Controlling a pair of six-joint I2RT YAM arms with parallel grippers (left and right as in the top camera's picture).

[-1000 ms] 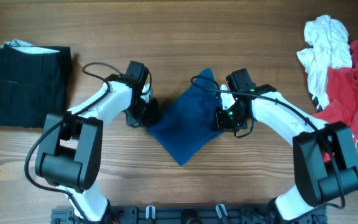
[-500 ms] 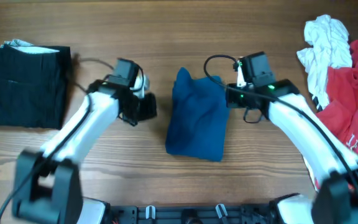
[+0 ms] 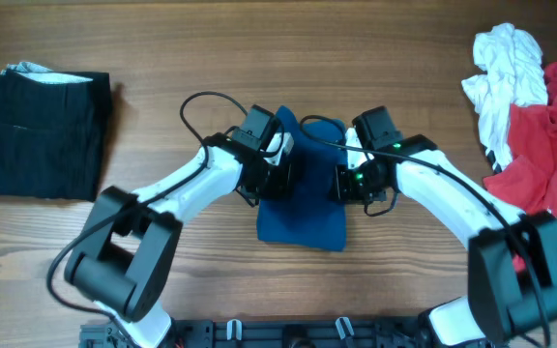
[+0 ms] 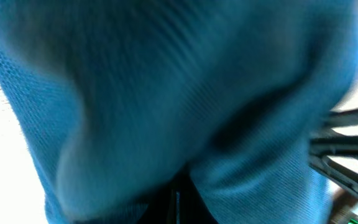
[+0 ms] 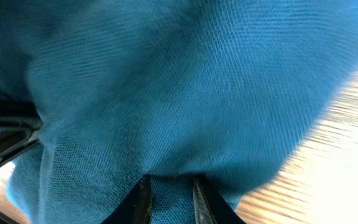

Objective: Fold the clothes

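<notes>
Overhead, the wooden bench [image 3: 395,48] fills the whole scene, with the clothes spread across it. Biggest of them is the black garment [image 3: 37,135], folded flat at the far left. Against the right edge a red garment [image 3: 549,164] with white lettering lies crumpled. The blue shirt [image 3: 303,208] sits in the middle as a narrow folded bundle running near to far, well apart from the others. A white garment [image 3: 501,68] is heaped on the far side of the red one, touching it.

Both arms lean in on the blue shirt from either side. The left fingers [image 3: 275,181] are at its left edge, pressed together. The left wrist view is blurred, but blue cloth fills it and bunches down to where they meet. The right fingers [image 3: 342,184] are at its right edge. The right wrist view shows their two tips parted against the shirt.
</notes>
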